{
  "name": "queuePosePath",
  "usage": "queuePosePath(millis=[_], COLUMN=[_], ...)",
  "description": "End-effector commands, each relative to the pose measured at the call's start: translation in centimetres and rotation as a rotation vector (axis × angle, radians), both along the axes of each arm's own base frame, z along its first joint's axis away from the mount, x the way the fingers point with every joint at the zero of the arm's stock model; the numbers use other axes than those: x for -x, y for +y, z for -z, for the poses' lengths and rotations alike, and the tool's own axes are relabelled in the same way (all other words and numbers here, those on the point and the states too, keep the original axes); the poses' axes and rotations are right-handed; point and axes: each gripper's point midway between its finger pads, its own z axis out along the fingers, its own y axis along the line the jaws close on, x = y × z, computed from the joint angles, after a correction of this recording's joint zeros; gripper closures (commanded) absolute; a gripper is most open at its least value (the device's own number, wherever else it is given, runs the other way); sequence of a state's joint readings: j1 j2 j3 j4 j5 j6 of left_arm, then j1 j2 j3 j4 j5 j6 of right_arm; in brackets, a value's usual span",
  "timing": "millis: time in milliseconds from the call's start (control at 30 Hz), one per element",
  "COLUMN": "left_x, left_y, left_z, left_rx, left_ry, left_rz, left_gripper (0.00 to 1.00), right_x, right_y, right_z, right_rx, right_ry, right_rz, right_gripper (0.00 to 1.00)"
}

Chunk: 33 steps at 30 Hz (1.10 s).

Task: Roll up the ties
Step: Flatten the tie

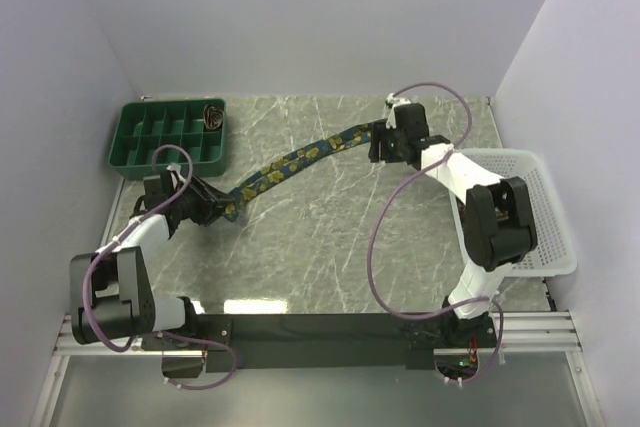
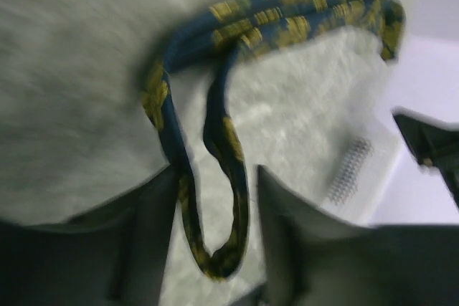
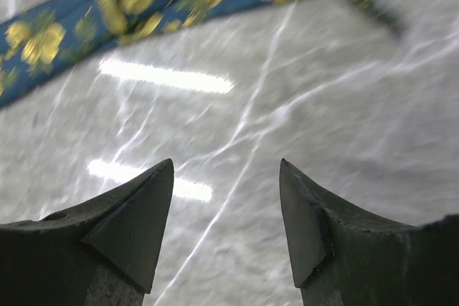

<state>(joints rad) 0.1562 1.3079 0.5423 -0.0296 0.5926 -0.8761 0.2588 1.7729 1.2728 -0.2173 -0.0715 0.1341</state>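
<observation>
Grey marble table [image 1: 330, 247], white walls around. A long blue tie [image 1: 290, 160] with yellow flowers lies across it, from one arm to the other. Its looped end sits loose between the parted fingers of the left gripper [image 2: 215, 191]. The right gripper [image 3: 226, 184] is spread wide, holding nothing, near the other end. A green tray [image 1: 125, 152] with a rolled tie [image 1: 213, 115] sits far left, a white basket [image 1: 545, 207] right.
</observation>
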Motion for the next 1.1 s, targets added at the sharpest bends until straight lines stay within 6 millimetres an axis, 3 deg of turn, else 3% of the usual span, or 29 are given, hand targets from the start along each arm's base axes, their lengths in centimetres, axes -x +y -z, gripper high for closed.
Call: queuePosePath(millis=[0, 100, 233, 267, 367, 400, 433, 533, 633, 733, 800, 967, 1067], left_x=[-1.9, -2.4, -1.5, -1.1, 0.3, 0.2, 0.9, 1.2, 1.0, 0.8, 0.5, -0.6, -1.2], left_y=[3.8, 6.2, 6.5, 5.7, 5.0, 5.1, 5.8, 6.4, 6.4, 4.9, 5.2, 5.4, 5.5], left_z=[-0.1, -0.4, -1.1, -1.6, -0.6, -1.3, -0.3, 0.1, 0.7, 1.1, 1.1, 1.2, 1.7], left_rx=[-0.187, -0.313, -0.373, -0.394, -0.451, -0.449, -0.480, -0.476, -0.470, -0.456, -0.473, -0.455, -0.454], left_ry=[-0.025, -0.017, -0.038, -0.059, -0.055, -0.095, -0.082, -0.113, -0.112, -0.095, -0.096, -0.112, -0.086], left_rz=[-0.096, -0.162, -0.186, -0.170, -0.199, -0.239, -0.283, -0.354, -0.356, -0.296, -0.309, -0.355, -0.364], left_gripper=[0.45, 0.16, 0.01, 0.01, 0.01, 0.01, 0.01, 0.02, 0.03, 0.02, 0.03, 0.10, 0.20], right_x=[1.2, 2.9, 5.0, 5.4, 7.1, 7.9, 8.3, 9.8, 11.0, 11.7, 12.2, 12.6, 12.9], right_y=[2.5, 3.3, 3.8, 4.0, 4.5, 4.9, 5.0, 5.8, 6.6, 6.9, 7.1, 7.2, 7.0], right_z=[-3.3, -3.4, -3.7, -4.6, -4.6, -3.9, -3.7, -3.3, -3.2, -3.2, -3.2, -3.3, -3.2], right_rx=[-0.093, -0.116, -0.142, -0.160, -0.206, -0.219, -0.225, -0.246, -0.268, -0.277, -0.286, -0.287, -0.286], right_ry=[-0.087, -0.086, -0.094, -0.113, -0.123, -0.115, -0.114, -0.102, -0.106, -0.115, -0.118, -0.124, -0.124], right_rz=[-0.054, -0.081, -0.103, -0.106, -0.134, -0.150, -0.157, -0.193, -0.227, -0.235, -0.244, -0.252, -0.253], right_gripper=[0.32, 0.32, 0.32, 0.32, 0.32, 0.33, 0.33, 0.33, 0.33, 0.33, 0.33, 0.33, 0.33])
